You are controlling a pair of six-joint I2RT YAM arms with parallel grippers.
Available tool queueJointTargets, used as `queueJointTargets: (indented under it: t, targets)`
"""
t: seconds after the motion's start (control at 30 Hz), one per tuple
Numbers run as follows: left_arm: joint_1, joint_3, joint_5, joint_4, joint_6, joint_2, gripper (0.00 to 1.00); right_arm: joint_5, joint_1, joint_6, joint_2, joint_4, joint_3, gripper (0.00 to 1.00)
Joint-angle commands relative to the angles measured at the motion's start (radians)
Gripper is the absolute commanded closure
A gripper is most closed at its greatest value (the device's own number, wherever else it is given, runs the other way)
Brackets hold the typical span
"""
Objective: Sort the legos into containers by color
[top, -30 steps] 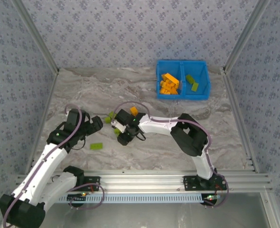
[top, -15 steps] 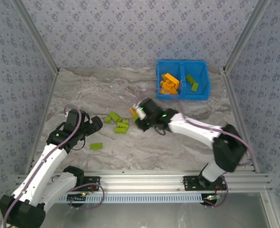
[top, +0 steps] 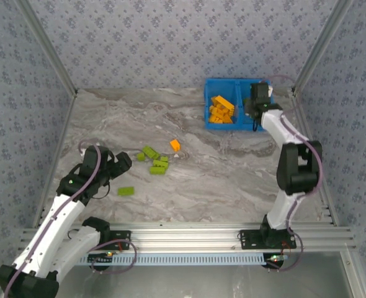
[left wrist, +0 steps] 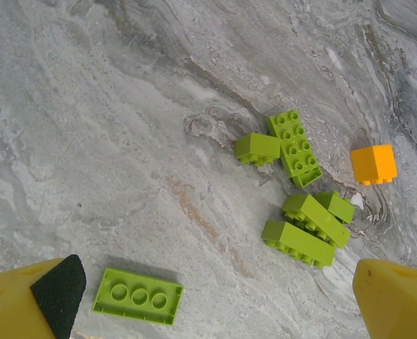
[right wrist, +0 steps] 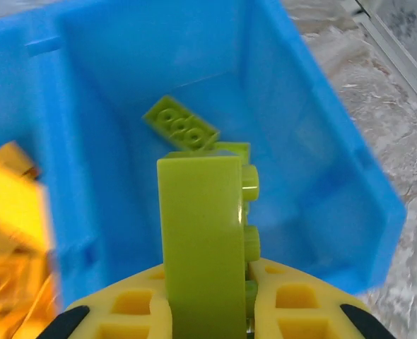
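Green brick (right wrist: 200, 233) is clamped edge-on in the right jaws, studs facing right, jaws narrow around it. They hang over the right compartment (right wrist: 293, 141) of the blue bin (top: 239, 126). Two loose greens (right wrist: 180, 126) lie on its floor just ahead of the jaws. The divider (right wrist: 49, 162) stands to the left of the jaws, with the orange pile (right wrist: 10, 212) beyond it.

Step in hand, as judged: drop green into the green side.

To do it well:
- Release from this spot or a little lower, midway between the divider and the right wall, so nothing bounces over into orange.
- Open fully. The piece stands tall in the grip and will likely tip toward its stud side, where there is room.

Left jaws are wide with nothing between them, above the tabletop (left wrist: 88, 141). A flat green piece (left wrist: 138, 296) lies just inside the left finger. A green cluster (left wrist: 304, 226) and one orange cube (left wrist: 373, 164) lie ahead, toward the right finger. All of these are not yet sorted.
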State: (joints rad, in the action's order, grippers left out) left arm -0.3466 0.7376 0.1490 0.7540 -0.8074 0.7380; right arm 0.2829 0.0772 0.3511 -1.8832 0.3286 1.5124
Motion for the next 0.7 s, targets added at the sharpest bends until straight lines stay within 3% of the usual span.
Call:
queueJointTargets:
  t: [0.0, 0.13, 0.2, 0.27, 0.5, 0.67]
  targets:
    - [0.007, 0.003, 0.03, 0.072, -0.052, -0.021, 0.01, -0.042, -0.035, 0.028, -0.154, 0.168, 0.193, 0.81]
    - [0.008, 0.003, 0.048, 0.109, -0.105, -0.024, 0.01, -0.068, -0.056, 0.029, -0.323, 0.303, 0.415, 0.69]
    - [0.008, 0.003, 0.049, 0.125, -0.126, -0.02, 0.01, -0.082, -0.059, 0.025, -0.356, 0.344, 0.484, 0.48]
    - [0.008, 0.001, 0.053, 0.141, -0.141, -0.013, 0.01, -0.076, -0.049, 0.016, -0.337, 0.359, 0.503, 0.38]
    - [0.008, -0.021, 0.066, 0.119, -0.17, -0.01, 0.01, -0.028, 0.045, -0.097, -0.089, 0.281, 0.288, 0.36]
    - [0.009, -0.015, 0.087, 0.099, -0.155, 0.01, 0.01, -0.018, 0.222, -0.179, 0.16, 0.21, 0.022, 0.36]
